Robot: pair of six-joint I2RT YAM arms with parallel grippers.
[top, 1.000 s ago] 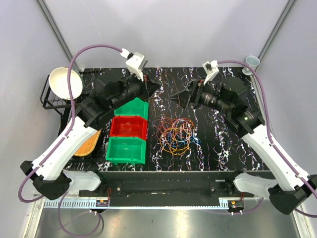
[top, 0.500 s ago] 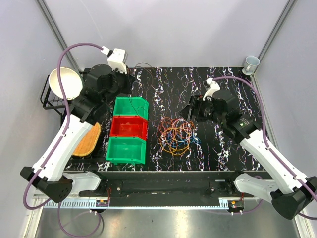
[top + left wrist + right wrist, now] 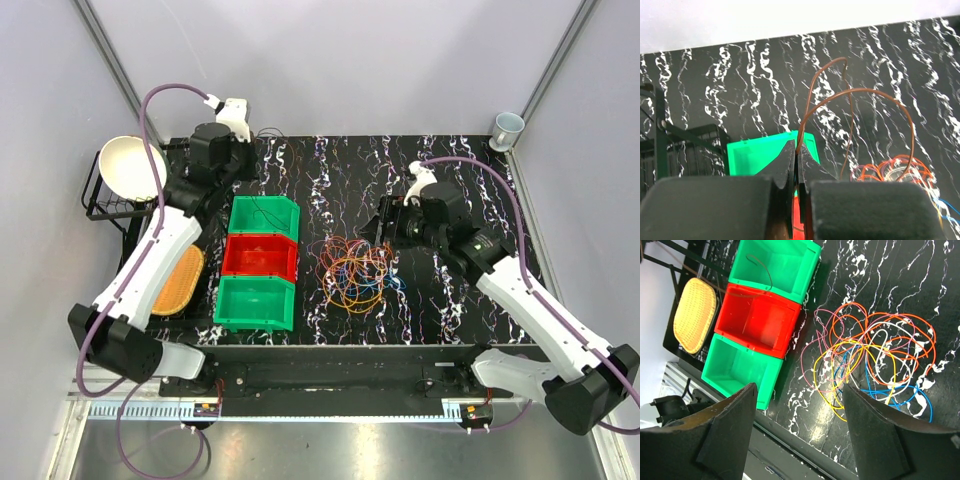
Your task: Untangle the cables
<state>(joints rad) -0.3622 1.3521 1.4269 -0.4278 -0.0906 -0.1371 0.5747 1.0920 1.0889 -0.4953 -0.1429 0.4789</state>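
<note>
The cables (image 3: 355,270) lie in a loose tangle of orange, yellow, blue and pink loops at the table's middle. They also show in the right wrist view (image 3: 875,360) and the left wrist view (image 3: 895,170). My left gripper (image 3: 250,165) is at the back left, above the far green bin (image 3: 264,215). In its wrist view it (image 3: 799,150) is shut on a thin brown cable (image 3: 860,91) that arches up and right. My right gripper (image 3: 385,228) hovers open and empty just back right of the tangle, jaws wide apart (image 3: 799,386).
A red bin (image 3: 262,256) and a near green bin (image 3: 253,303) stand in a row with the far green bin, left of the tangle. The tail of the brown cable hangs over the far green bin. A white bowl (image 3: 130,165) on a black rack, a yellow wicker tray (image 3: 178,282) and a cup (image 3: 509,124) sit at the edges.
My left arm has swung back and left from the table's back middle, holding the brown cable. My right gripper has moved nearer and lower, towards the tangle.
</note>
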